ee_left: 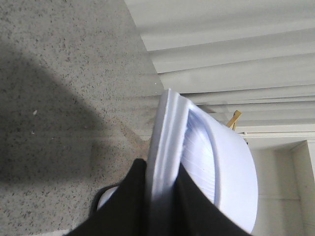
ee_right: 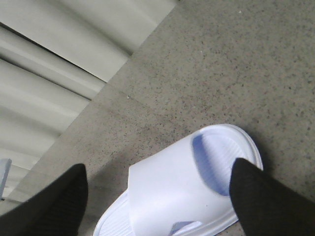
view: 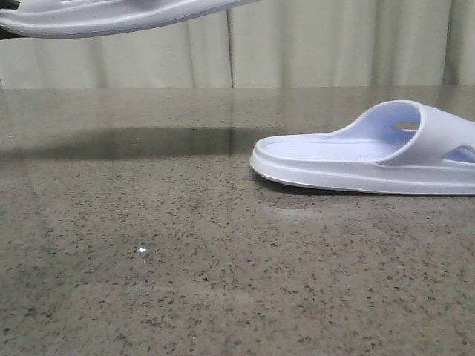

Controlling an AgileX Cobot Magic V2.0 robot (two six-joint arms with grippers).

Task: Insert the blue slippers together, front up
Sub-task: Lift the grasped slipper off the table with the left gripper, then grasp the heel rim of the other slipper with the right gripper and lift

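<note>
Left gripper (ee_left: 160,196) pinching lifted slipper (ee_left: 197,162) by sole edge; thin grip, could twist or slip. Right gripper (ee_right: 157,196) spread above tabletop slipper (view: 371,152); misalignment likely when nesting.

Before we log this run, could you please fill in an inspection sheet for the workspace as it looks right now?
Surface: speckled grey stone-look table, bare where visible.
Job's things: one pale lavender-blue foam slide sandal rests sole-down on the table; the matching lifted sandal is held in the air.
Clutter: nothing seen.
Grippers: left gripper has its black fingers clamped on the lifted sandal's edge; right gripper is open above the resting sandal.
Cables: nothing seen.
Surroundings: pale pleated curtain behind the table.
</note>
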